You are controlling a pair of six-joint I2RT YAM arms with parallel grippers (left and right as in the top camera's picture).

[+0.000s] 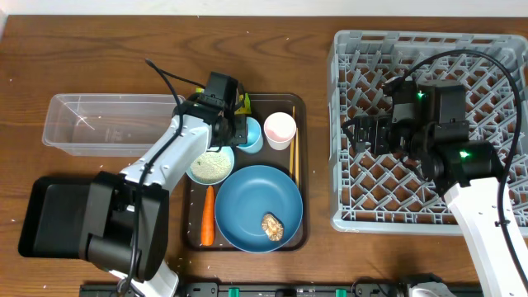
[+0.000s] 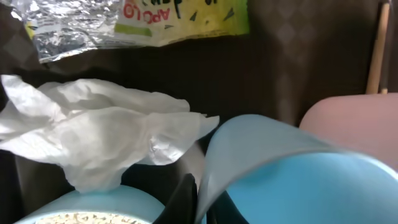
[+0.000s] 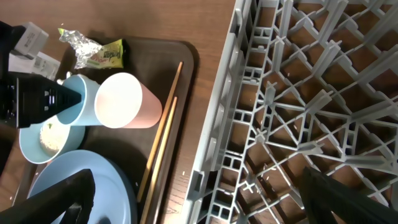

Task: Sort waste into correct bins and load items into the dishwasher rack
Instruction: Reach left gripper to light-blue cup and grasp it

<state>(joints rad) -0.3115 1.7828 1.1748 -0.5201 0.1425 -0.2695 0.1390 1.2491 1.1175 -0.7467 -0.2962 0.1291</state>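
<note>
My left gripper [image 1: 237, 130] is shut on the rim of the small light-blue cup [image 1: 252, 137] on the brown serving tray [image 1: 300, 106]; in the left wrist view its fingers [image 2: 200, 202] pinch the cup wall [image 2: 298, 180]. The white napkin [image 2: 99, 134] and the silver and yellow-green wrapper [image 2: 137, 18] lie just beyond. The pinkish cup [image 1: 280, 129], the chopsticks [image 1: 292, 157], the bowl of rice [image 1: 210, 167], the carrot [image 1: 208, 218] and the blue plate [image 1: 252, 198] with a brown lump [image 1: 273, 224] are on the tray. My right gripper [image 1: 363, 132] is open and empty over the grey rack [image 1: 495, 124].
The clear tub [image 1: 107, 122] stands left of the tray, and the black tray [image 1: 49, 216] is at the front left, partly under my left arm's base. In the right wrist view, the rack's left wall [image 3: 230, 93] stands next to the chopsticks [image 3: 161, 143].
</note>
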